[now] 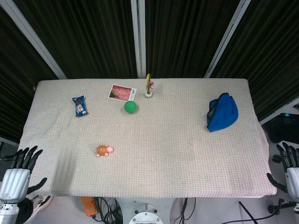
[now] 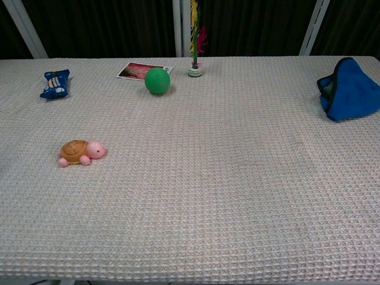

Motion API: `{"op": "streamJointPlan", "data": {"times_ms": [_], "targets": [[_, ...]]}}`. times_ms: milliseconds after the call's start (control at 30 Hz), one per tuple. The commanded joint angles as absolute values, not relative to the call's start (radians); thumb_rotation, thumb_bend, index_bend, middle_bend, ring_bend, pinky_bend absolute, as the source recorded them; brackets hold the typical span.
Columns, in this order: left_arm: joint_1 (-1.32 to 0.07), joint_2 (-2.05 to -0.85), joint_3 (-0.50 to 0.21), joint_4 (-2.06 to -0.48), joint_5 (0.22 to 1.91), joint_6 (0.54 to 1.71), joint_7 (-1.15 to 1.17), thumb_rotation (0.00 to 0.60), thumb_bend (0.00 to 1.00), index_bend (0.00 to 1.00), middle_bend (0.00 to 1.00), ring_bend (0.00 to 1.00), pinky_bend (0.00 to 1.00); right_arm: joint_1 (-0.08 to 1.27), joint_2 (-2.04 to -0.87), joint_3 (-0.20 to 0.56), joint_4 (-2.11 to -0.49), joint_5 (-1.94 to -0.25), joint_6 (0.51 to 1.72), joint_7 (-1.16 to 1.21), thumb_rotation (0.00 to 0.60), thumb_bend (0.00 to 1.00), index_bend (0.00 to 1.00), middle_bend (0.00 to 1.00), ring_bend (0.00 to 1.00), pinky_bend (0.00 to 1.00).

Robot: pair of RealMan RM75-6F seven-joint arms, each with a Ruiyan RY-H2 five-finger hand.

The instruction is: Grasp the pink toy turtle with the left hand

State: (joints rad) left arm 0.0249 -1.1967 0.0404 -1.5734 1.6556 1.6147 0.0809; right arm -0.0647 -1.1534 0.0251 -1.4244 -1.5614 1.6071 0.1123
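Note:
The pink toy turtle (image 1: 104, 150) with an orange-brown shell lies on the table's left front part, head pointing right; the chest view shows the turtle (image 2: 81, 152) at the left. My left hand (image 1: 19, 172) hangs beside the table's front-left corner, higher than the table top, fingers spread and holding nothing, well left of the turtle. My right hand (image 1: 289, 167) sits off the front-right corner, fingers apart and empty. Neither hand appears in the chest view.
On the waffle-weave cloth (image 1: 187, 154) lie a blue snack packet (image 1: 80, 106), a photo card (image 1: 122, 92), a green ball (image 1: 130, 107), a small vase with a flower (image 1: 148, 87) and a blue pouch (image 1: 222, 113) at the right.

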Motion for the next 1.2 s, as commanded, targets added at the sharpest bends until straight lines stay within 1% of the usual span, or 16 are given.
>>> {"op": "streamJointPlan", "data": {"times_ms": [33,233,433,567,667,800,933,1033,1200], "targets": [[0.026,-1.198,0.042,-1.571,1.659,1.618,0.078,0.6,0.15,0.11,0.04,0.0,0.0,-0.064,-1.153,0.024,-1.426,-1.561,1.604,0.112,0.6,0.15,0.0,0.0,0.0,0.0],[0.021,-1.199,0.045,-1.578,1.672,1.615,0.079,0.6,0.15,0.11,0.04,0.0,0.0,-0.064,-1.15,0.027,-1.427,-1.56,1.607,0.114,0.6,0.15,0.0,0.0,0.0,0.0],[-0.014,-1.197,0.048,-1.623,1.693,1.568,0.066,0.6,0.16,0.11,0.04,0.0,0.0,-0.065,-1.147,0.03,-1.425,-1.553,1.609,0.125,0.6,0.15,0.0,0.0,0.0,0.0],[-0.067,-1.209,0.032,-1.68,1.702,1.503,0.101,0.6,0.16,0.11,0.08,0.0,0.0,-0.064,-1.145,0.032,-1.424,-1.545,1.602,0.131,0.6,0.15,0.0,0.0,0.0,0.0],[-0.12,-1.236,0.009,-1.714,1.683,1.423,0.135,0.6,0.16,0.11,0.11,0.0,0.0,-0.062,-1.144,0.03,-1.423,-1.546,1.595,0.131,0.6,0.15,0.0,0.0,0.0,0.0],[-0.19,-1.3,-0.027,-1.729,1.61,1.306,0.156,0.6,0.17,0.11,0.14,0.0,0.0,-0.063,-1.138,0.032,-1.42,-1.54,1.594,0.138,0.6,0.15,0.0,0.0,0.0,0.0],[-0.239,-1.357,-0.057,-1.699,1.532,1.223,0.162,0.6,0.23,0.14,0.14,0.0,0.0,-0.064,-1.13,0.035,-1.419,-1.529,1.588,0.145,0.6,0.15,0.0,0.0,0.0,0.0],[-0.28,-1.42,-0.085,-1.641,1.459,1.162,0.184,0.6,0.25,0.16,0.16,0.0,0.0,-0.063,-1.129,0.037,-1.414,-1.52,1.581,0.156,0.6,0.15,0.0,0.0,0.0,0.0],[-0.317,-1.48,-0.119,-1.592,1.401,1.138,0.205,0.6,0.27,0.18,0.18,0.0,0.0,-0.062,-1.128,0.035,-1.409,-1.52,1.575,0.161,0.6,0.15,0.0,0.0,0.0,0.0]]}}
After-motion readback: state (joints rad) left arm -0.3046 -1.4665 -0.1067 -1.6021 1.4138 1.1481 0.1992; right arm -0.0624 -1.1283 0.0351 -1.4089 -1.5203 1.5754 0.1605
